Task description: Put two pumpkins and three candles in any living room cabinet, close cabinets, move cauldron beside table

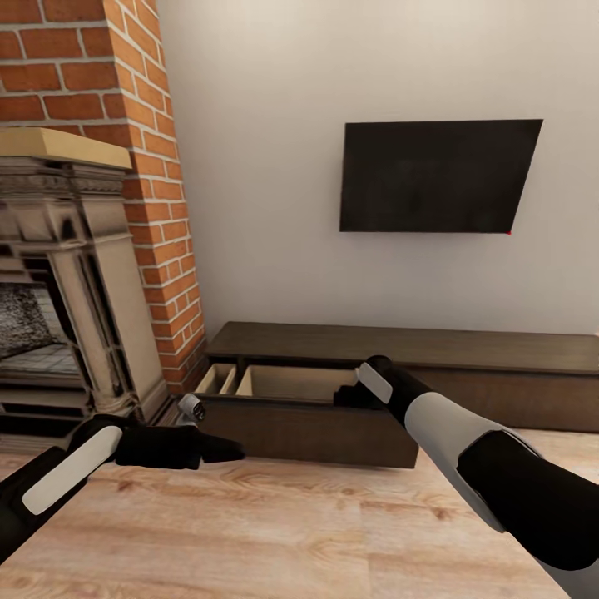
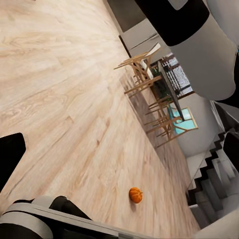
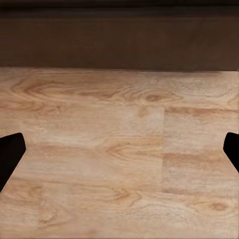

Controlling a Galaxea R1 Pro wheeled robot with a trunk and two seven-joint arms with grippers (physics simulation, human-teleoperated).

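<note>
The cabinet is a long, low, dark brown unit against the wall. Its left drawer is pulled out and shows pale wood compartments with nothing visible in them. My right gripper is in front of that drawer. In the right wrist view its fingertips stand wide apart, open, over bare pale wood, with nothing between them. My left gripper hovers low in front of the drawer's left corner, open and holding nothing. One orange pumpkin lies on the wood floor, far from both grippers.
A brick chimney with a stone fireplace stands left of the cabinet. A dark TV hangs on the wall above it. In the left wrist view, wooden chairs around a dining table and a staircase lie beyond open floor.
</note>
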